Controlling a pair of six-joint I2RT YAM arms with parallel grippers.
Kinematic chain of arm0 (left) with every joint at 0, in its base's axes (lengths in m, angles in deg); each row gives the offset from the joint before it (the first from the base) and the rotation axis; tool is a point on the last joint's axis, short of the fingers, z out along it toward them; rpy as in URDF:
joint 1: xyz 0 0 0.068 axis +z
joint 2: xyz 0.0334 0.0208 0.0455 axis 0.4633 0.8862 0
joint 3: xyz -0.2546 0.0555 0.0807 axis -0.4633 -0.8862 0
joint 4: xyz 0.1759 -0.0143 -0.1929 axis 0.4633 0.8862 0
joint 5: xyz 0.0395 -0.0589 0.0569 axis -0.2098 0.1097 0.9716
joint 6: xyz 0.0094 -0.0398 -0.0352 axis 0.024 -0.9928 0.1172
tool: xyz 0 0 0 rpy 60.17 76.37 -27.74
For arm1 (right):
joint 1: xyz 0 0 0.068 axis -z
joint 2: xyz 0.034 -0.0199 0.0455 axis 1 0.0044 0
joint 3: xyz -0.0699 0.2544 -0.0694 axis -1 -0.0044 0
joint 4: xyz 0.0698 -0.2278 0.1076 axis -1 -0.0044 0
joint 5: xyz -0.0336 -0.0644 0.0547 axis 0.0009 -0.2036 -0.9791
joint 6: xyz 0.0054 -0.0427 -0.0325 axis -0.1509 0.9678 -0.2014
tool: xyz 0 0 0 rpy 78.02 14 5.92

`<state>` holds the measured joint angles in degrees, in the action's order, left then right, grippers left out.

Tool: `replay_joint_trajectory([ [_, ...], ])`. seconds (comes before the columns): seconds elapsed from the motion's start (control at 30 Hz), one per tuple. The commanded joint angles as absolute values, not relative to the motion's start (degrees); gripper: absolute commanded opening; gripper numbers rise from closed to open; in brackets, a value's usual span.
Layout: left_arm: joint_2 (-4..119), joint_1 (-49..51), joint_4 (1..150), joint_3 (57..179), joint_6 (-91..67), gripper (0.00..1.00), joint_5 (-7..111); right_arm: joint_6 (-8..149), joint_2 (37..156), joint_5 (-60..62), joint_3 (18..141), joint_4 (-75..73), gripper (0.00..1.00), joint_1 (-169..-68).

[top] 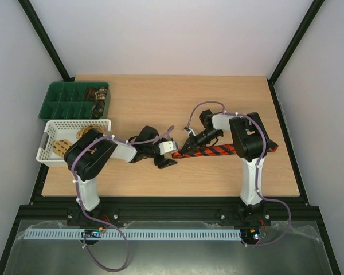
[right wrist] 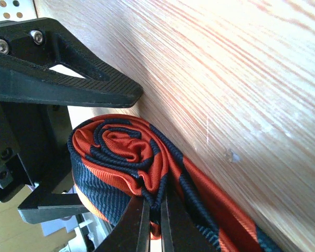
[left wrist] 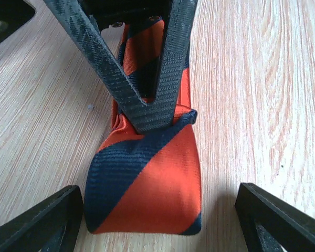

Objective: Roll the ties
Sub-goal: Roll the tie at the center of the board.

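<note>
A red-and-black striped tie (top: 218, 150) lies across the middle of the table, its left end wound into a roll (right wrist: 121, 157). My right gripper (right wrist: 153, 210) is shut on the fabric where the flat length meets the roll. In the left wrist view the roll (left wrist: 147, 189) sits upright on the wood between my left gripper's (left wrist: 160, 198) fingers. That gripper is open; the left finger (left wrist: 47, 220) is almost at the roll's side and the right finger (left wrist: 283, 220) stands well apart. From above, the left gripper (top: 167, 154) and right gripper (top: 188, 146) meet at the roll.
A green compartment tray (top: 60, 103) at the back left holds brown rolled ties (top: 97, 94) in its right cells. In front of it a white lattice basket (top: 49, 150) holds tan fabric (top: 63, 146), partly hidden by the left arm. Black frame posts stand at the table's corners.
</note>
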<state>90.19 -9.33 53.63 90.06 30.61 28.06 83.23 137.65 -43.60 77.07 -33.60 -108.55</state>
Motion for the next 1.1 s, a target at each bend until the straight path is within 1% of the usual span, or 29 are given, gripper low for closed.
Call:
replay_joint_trajectory([
  [0.0,90.22,-8.81,49.82,88.15,24.24,0.83,24.2,84.05,142.76,-30.24,75.76,-33.1,0.01,-108.16],
  [0.2,93.83,-9.03,42.83,89.83,18.75,0.78,22.64,84.28,142.86,-26.89,75.81,-31.43,0.01,-107.39],
  [0.27,94.68,-8.97,41.68,90.59,17.64,0.75,22.11,84.26,142.98,-26.85,75.94,-31.23,0.01,-107.33],
  [0.33,95.36,-9.04,41.68,91.45,17.3,0.67,22.46,84.23,143.01,-27.24,76.12,-31.29,0.01,-107.32],
  [0.43,95.63,-9.2,44.18,91.66,19.64,0.42,25.27,84.04,142.19,-27.59,76.18,-31.26,0.02,-107.33],
  [0.47,95.53,-9.16,45.86,91.51,21.23,0.37,25.96,83.92,141.73,-27.77,76.2,-31.23,0.03,-107.22],
  [0.5,95.38,-9.19,47.38,91.05,23.07,0.34,26.64,83.87,141.08,-28.06,76.36,-31.27,0.05,-107.05],
  [0.53,95.19,-9.1,48.59,90.35,24.88,0.31,27.35,83.91,140.36,-28.38,76.54,-31.49,0.08,-106.75],
  [0.63,94.91,-9.06,52.52,89.01,29.85,0.26,28.61,86.46,137.56,-29.5,78.45,-35.18,0.33,-104.8],
  [0.7,94.98,-8.97,54.53,89.03,31.92,0.24,29.25,91.64,135.42,-29.35,81.45,-42.31,0.44,-103.03],
  [0.77,95.7,-8.94,56.43,89.91,32.86,0.24,29.21,98.94,133.11,-26.97,85.21,-48.66,0.48,-101.31],
  [0.87,96.34,-8.86,57.42,91.05,33.11,0.23,28.1,109.85,129.1,-21.32,88.67,-52.98,0.53,-99.03],
  [0.97,96.8,-8.84,58.04,91.97,32.96,0.23,28.0,121.85,123.97,-12.52,86.72,-49.47,0.59,-97.74],
  [1.07,96.95,-8.7,58.36,92.27,32.72,0.23,27.88,133.4,118.71,-3.37,78.59,-41.42,0.67,-97.08],
])
